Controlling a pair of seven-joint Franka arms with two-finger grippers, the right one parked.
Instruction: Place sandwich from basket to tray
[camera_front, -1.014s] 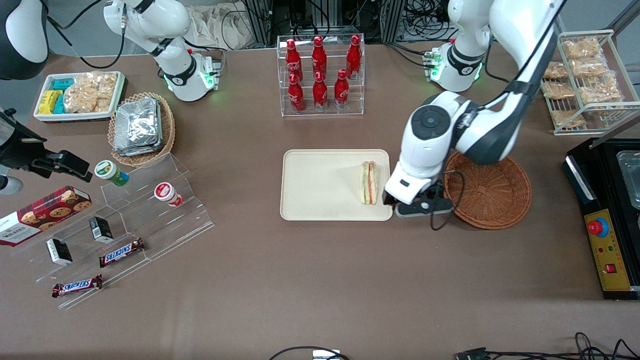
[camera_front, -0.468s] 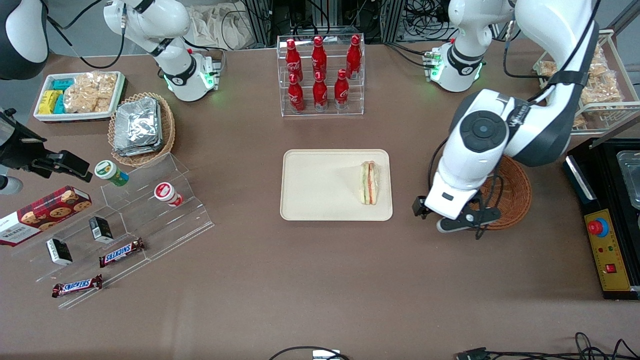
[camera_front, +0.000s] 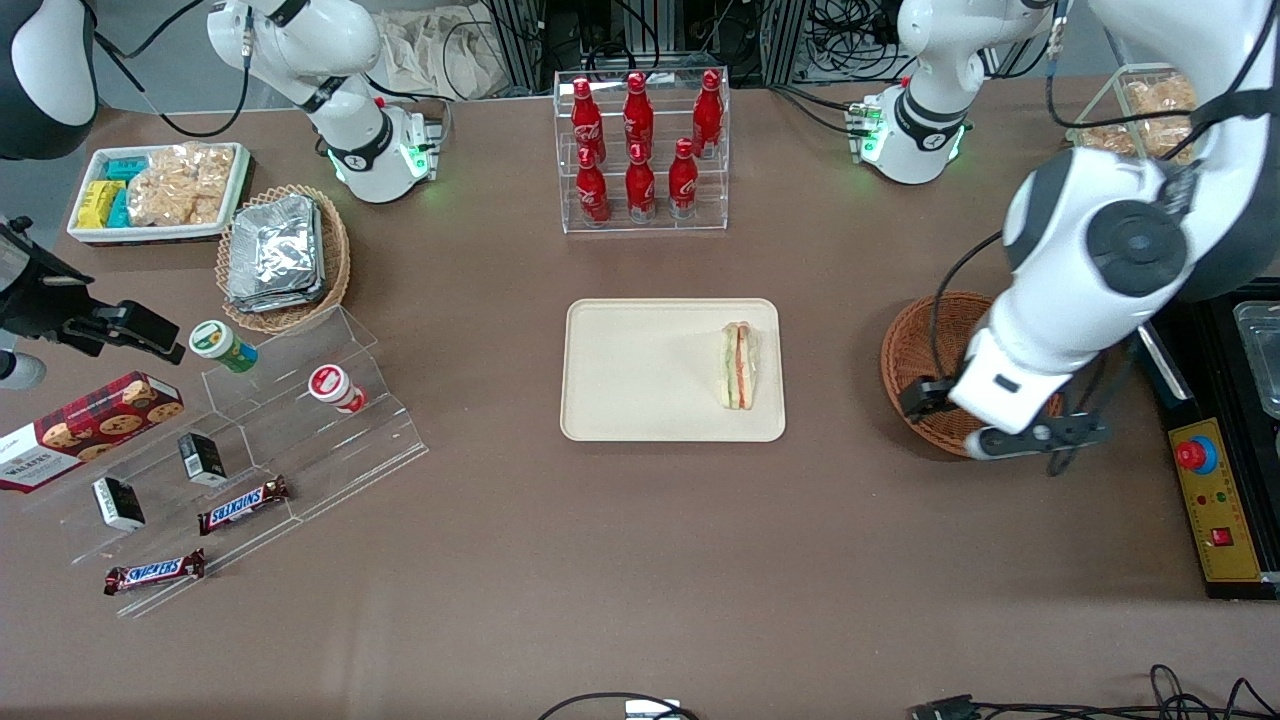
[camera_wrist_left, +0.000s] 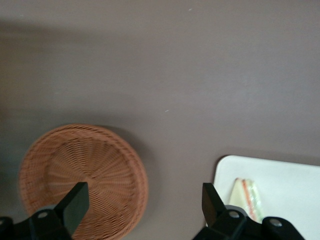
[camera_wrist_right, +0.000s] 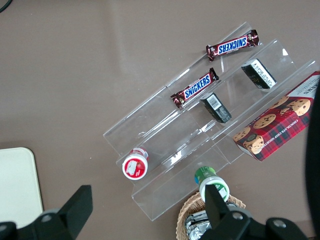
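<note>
The sandwich (camera_front: 738, 365) stands on edge in the cream tray (camera_front: 640, 380), close to the tray's edge on the working arm's side, its red and green filling showing. The reddish-brown wicker basket (camera_front: 912, 352) stands beside the tray with nothing in it, partly covered by my arm. My left gripper (camera_front: 988, 405) hangs high above the basket's rim nearest the front camera. In the left wrist view the gripper (camera_wrist_left: 142, 204) is open with nothing between its fingertips (camera_wrist_left: 76, 200); the basket (camera_wrist_left: 82, 177), the tray's corner (camera_wrist_left: 287, 182) and the sandwich (camera_wrist_left: 246, 196) lie far beneath it.
A black control box (camera_front: 1215, 500) stands close to the basket at the working arm's end. A clear rack of red bottles (camera_front: 640, 150) stands farther from the front camera than the tray. A tan basket of foil packets (camera_front: 283, 255) and an acrylic snack stand (camera_front: 290, 420) lie toward the parked arm's end.
My gripper has moved away from the tray's edge to above the basket, toward the working arm's end, and has risen. The sandwich has stayed on the tray.
</note>
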